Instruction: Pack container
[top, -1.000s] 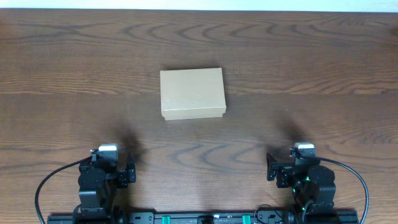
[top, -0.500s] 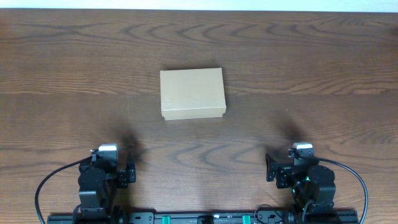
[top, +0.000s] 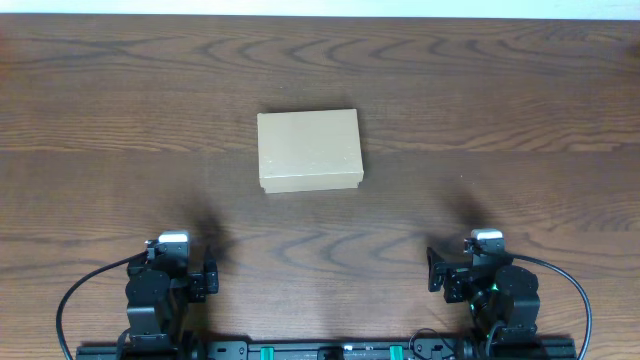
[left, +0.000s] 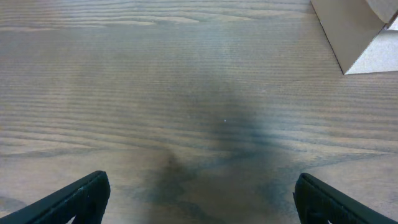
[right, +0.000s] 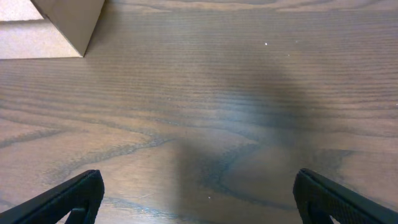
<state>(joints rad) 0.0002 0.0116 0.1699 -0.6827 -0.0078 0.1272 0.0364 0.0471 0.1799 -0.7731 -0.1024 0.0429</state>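
The container (top: 308, 150) is a small tan cardboard box with its lid closed, lying on the wooden table near the middle. A corner of it shows at the top right of the left wrist view (left: 357, 34) and at the top left of the right wrist view (right: 59, 28). My left gripper (left: 199, 193) is open and empty near the table's front left, at the arm base (top: 170, 285). My right gripper (right: 198, 193) is open and empty near the front right, at its arm base (top: 490, 285). Both are well short of the box.
The dark wooden table (top: 500, 120) spans the whole view. Black cables loop beside each arm base at the front edge.
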